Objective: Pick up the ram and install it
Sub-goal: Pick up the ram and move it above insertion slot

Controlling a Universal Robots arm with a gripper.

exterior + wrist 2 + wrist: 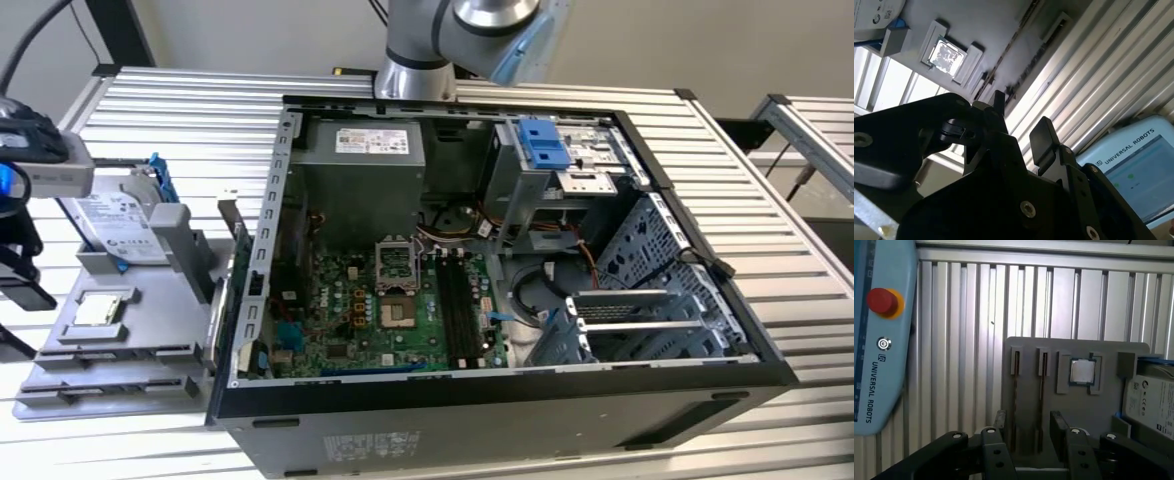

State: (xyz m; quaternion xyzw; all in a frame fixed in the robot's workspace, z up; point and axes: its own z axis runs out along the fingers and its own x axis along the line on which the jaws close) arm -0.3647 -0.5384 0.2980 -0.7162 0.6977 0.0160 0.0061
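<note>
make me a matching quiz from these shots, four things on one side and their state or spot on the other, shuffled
Things:
1. ram
2. square chip
3. hard drive
4. gripper

States or spots:
a. held in a blue bracket
b. open, gripping nothing
c. on edge in a narrow slot of the grey holder
d. lying flat in a square recess

Pairs: 1-c; 2-d; 3-a; 4-b
</note>
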